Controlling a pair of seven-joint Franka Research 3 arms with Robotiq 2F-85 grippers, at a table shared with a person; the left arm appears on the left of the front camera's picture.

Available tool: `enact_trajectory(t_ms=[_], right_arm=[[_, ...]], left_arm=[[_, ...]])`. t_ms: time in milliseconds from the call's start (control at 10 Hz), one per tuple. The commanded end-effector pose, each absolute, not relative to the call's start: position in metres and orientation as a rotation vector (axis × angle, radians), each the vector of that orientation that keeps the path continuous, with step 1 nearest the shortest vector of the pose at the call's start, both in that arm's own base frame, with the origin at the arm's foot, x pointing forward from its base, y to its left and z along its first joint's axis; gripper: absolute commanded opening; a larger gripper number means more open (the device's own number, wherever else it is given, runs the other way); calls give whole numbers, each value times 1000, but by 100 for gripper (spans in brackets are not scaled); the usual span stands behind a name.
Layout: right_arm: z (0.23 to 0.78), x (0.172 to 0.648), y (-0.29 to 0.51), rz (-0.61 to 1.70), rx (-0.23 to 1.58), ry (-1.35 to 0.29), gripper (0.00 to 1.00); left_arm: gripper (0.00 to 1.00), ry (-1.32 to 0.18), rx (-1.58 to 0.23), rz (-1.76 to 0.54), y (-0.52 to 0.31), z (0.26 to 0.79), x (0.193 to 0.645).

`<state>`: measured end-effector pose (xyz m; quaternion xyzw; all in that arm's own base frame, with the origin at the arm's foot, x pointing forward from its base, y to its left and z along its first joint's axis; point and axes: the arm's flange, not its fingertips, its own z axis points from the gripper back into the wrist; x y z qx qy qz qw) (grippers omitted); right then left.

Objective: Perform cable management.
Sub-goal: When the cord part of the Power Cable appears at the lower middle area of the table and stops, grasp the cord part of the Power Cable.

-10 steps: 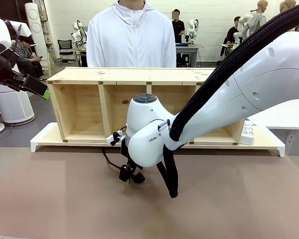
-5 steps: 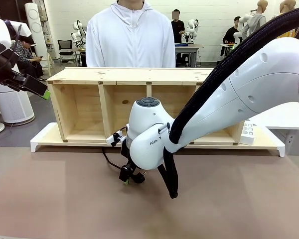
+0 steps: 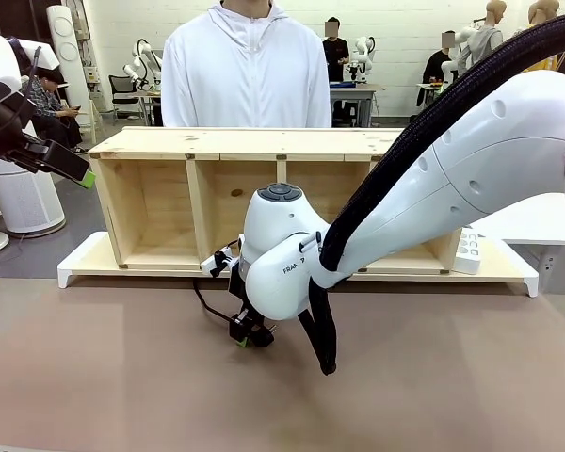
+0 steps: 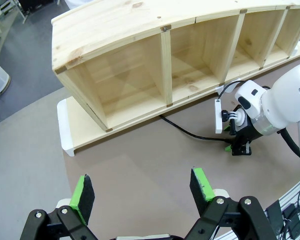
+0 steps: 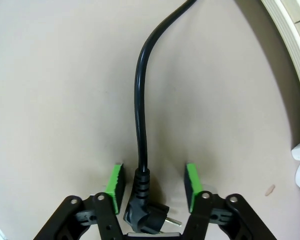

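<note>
Desk point(image 3: 122, 386) surface, brown and matte, fills the near half of the scene. At its far edge a long wooden shelf point(image 3: 235, 141) lies with its open compartments facing near, resting on a white base board point(image 3: 80, 262). A person point(image 3: 247, 71) in a white hooded top stands behind the shelf. A white power strip point(image 3: 468, 252) sits on the board at the shelf's right end.

The right arm point(image 3: 471, 179) reaches in from the right across the middle and bends down to the desk just in front of the shelf. The right gripper point(image 5: 153, 186) is down at the surface, its jaws apart and astride the neck of the plug point(image 5: 142, 214), with a narrow gap visible on each side between pad and plug.

The left gripper point(image 4: 142, 187) hangs high at the left, well apart from the shelf, jaws wide open with nothing between them.

The cable point(image 4: 190, 134) lies flat on the desk. Its long axis runs from the plug, near the middle, away to the far left, where it meets the foot of the base board. In the right wrist view the cord leaves the plug straight along the fingers, then curves off, while a metal pin of the plug sticks out sideways, across the cord's line.
</note>
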<state>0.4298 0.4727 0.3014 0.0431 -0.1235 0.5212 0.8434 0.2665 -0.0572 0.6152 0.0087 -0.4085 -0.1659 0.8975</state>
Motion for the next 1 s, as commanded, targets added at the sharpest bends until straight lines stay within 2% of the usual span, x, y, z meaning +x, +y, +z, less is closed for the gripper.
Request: enact_trajectory(t_ms=[0,100,200,300,400,500,600,700,900], right_arm=[[300,434,475,1112,75,-255,48],[301,435,474,1108,78,-255,33],[300,434,475,1108,78,-254,30],[300,434,475,1108,78,-253,16],[300,434,475,1107,78,-252,31],[301,435,475,1107,78,-253,0],[301,435,476,1108,79,-254,13],[301,434,475,1109,78,-248,0],[305,430,475,1101,92,-264,0]], left_arm=[[100,-846,16,-339,-57,615,267],[100,-846,16,-339,-57,615,267],[100,-846,16,-339,-57,615,267],[100,-846,16,-339,-57,615,267],[100,-846,16,-339,-57,615,267],[100,-846,16,-339,-57,615,267],[100,-846,16,-339,-57,615,267],[100,-846,16,-339,-57,615,267],[100,-846,16,-339,-57,615,267]])
